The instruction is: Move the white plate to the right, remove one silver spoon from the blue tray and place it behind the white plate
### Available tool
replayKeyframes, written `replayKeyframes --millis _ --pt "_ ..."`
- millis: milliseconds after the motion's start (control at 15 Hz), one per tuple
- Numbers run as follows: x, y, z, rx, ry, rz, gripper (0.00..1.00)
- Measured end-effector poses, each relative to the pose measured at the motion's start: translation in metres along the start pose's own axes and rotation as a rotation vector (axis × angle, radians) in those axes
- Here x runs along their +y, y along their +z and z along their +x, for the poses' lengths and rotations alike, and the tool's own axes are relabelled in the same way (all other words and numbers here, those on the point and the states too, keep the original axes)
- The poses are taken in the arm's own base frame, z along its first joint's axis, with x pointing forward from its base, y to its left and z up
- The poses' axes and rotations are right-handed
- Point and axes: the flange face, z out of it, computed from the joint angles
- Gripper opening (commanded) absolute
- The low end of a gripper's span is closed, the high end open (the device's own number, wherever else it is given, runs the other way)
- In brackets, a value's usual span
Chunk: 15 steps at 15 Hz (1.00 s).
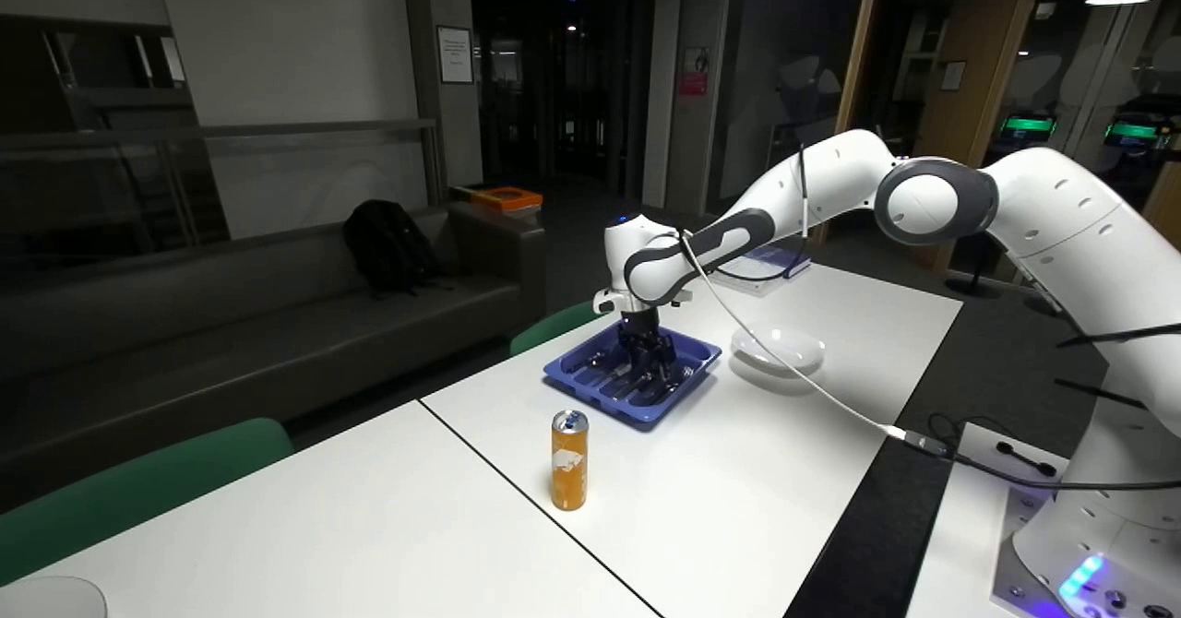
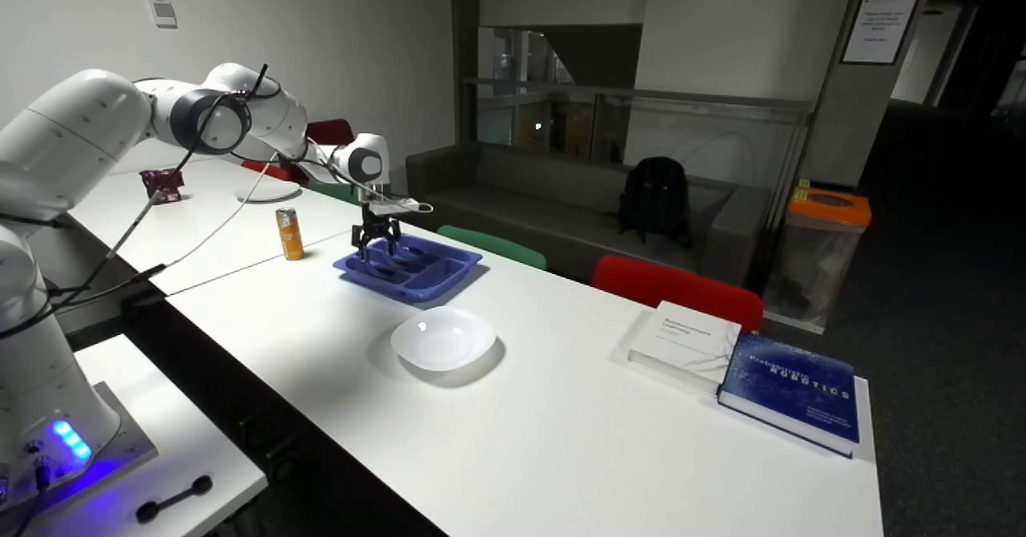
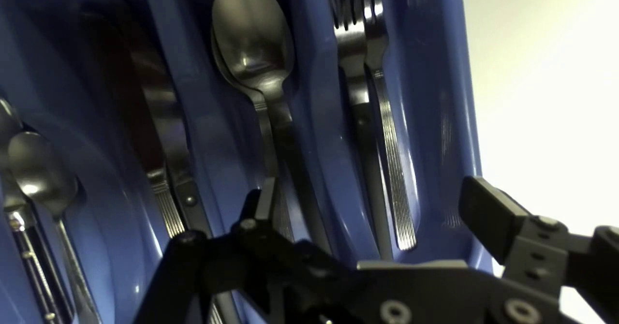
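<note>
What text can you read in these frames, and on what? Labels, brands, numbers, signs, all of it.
"Probabilistic ROBOTICS": cover of the blue book.
"Reinforcement Learning": cover of the white book, slightly soft.
Too small or blurred to read: finer print on both covers; framed wall notice; label on the orange can; red-bottomed poster; green-lit screens.
Wrist view: nothing legible.

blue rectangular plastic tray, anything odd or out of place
Nothing stands out: in the wrist view, silvery metal knives, large silvery metal spoons and silvery metal forks lie in separate compartments of the tray, no damage visible.
</note>
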Motion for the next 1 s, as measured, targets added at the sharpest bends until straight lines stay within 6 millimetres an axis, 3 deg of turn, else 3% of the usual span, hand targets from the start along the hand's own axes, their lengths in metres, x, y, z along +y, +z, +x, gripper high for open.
replayKeyframes --millis 333,1000 --pt "0.0 0.004 -0.001 0.0 -0.106 0.004 1.0" --pt "0.017 0.027 0.0 0.042 -0.102 -0.136 1.0"
